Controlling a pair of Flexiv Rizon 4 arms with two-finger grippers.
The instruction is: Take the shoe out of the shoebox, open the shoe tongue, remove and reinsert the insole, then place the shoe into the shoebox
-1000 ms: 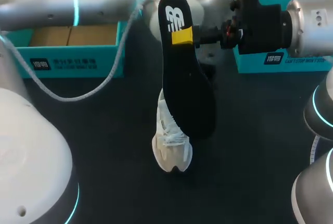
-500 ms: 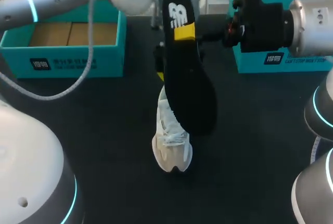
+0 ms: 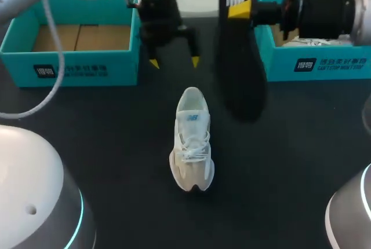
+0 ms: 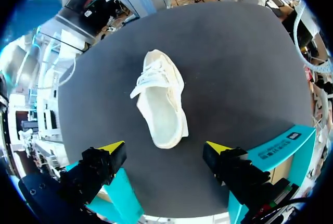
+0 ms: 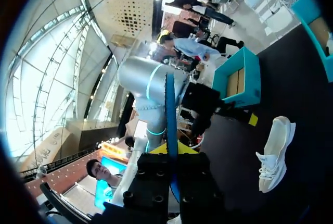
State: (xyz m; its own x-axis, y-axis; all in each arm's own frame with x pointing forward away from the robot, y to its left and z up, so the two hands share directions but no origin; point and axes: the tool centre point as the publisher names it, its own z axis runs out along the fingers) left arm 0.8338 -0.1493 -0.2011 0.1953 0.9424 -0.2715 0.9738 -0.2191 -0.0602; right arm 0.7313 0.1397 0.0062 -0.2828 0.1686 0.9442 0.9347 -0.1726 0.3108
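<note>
The white shoe (image 3: 191, 139) stands upright on the black table, toe toward the front edge; in the left wrist view the shoe (image 4: 160, 99) lies just ahead of the fingers. My left gripper (image 3: 174, 62) hangs open behind the heel, touching nothing; the same gripper (image 4: 165, 148) shows both yellow tips wide apart. To the shoe's right, my right gripper (image 3: 240, 10) is shut on the heel end of the black insole (image 3: 240, 58), which hangs toe down above the table. In the right wrist view the insole (image 5: 170, 109) rises edge-on from that gripper (image 5: 177, 148), with the shoe (image 5: 276, 151) off to one side.
A teal shoebox (image 3: 81, 69) with a brown floor sits at the back left. A second teal box (image 3: 324, 63) at the back right holds something white. Bare table surrounds the shoe. My arms' white bases fill the near corners.
The left gripper has lifted away from the shoe toward the back of the table and opened wide. The right gripper has carried the insole to the right and back, off the shoe.
</note>
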